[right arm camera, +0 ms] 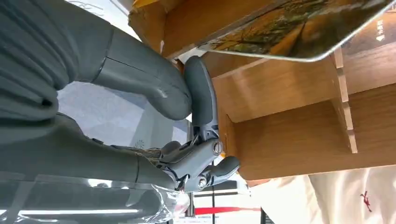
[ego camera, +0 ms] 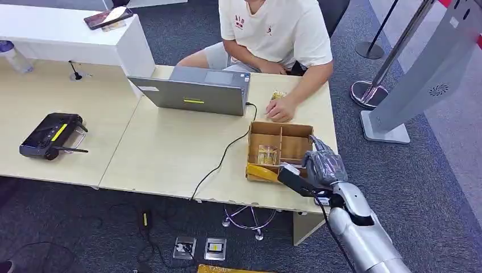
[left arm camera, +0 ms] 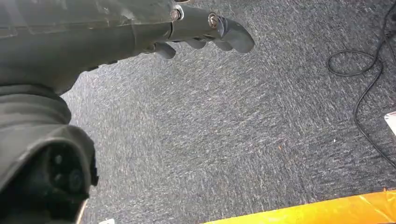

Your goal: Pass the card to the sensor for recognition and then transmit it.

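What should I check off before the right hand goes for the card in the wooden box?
1. Card in the wooden box, in a compartment: ok.
2. Right hand at the box's near corner: ok.
3. Right hand holding nothing: ok in the right wrist view, fingers beside the box wall, card apart from them.
4. Person's hand clear of the box: ok, resting on the table behind it.
5. Left hand out of the way: ok, hanging over carpet.
6. Sensor location: cannot tell.
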{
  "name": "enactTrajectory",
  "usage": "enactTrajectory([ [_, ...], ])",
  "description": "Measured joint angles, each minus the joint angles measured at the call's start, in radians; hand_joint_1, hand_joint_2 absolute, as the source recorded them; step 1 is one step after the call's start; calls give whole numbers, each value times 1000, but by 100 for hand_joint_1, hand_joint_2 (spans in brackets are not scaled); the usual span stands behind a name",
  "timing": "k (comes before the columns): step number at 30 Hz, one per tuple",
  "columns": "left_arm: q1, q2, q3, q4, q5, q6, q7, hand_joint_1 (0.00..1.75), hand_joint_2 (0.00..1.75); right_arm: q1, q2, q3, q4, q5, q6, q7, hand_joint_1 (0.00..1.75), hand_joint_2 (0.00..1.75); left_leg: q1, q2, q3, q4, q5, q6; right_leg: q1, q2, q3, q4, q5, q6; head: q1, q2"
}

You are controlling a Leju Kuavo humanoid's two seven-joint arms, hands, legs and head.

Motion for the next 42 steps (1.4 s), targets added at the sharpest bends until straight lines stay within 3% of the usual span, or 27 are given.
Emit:
enactTrajectory([
  [6,0,0,0,0,0,0,0,0,0,0,0,0,0,0,0,3,173,175,0,0,0,0,0,0,0,0,0,0,0,0,0,0],
  [7,0,0,0,0,0,0,0,0,0,0,0,0,0,0,0,3,152,175,0,0,0,0,0,0,0,0,0,0,0,0,0,0],
  [9,0,0,0,0,0,0,0,0,0,0,0,0,0,0,0,5,0,175,0,0,0,0,0,0,0,0,0,0,0,0,0,0],
  [35,0,0,0,0,4,-1,0,0,0,-14,-50,-49,-3,-15,-16,28,0,175,0,0,0,0,0,0,0,0,0,0,0,0,0,0],
  [42,0,0,0,0,7,0,0,0,0,-18,-59,-65,-19,-36,58,-4,0,175,0,0,0,0,0,0,0,0,0,0,0,0,0,0],
])
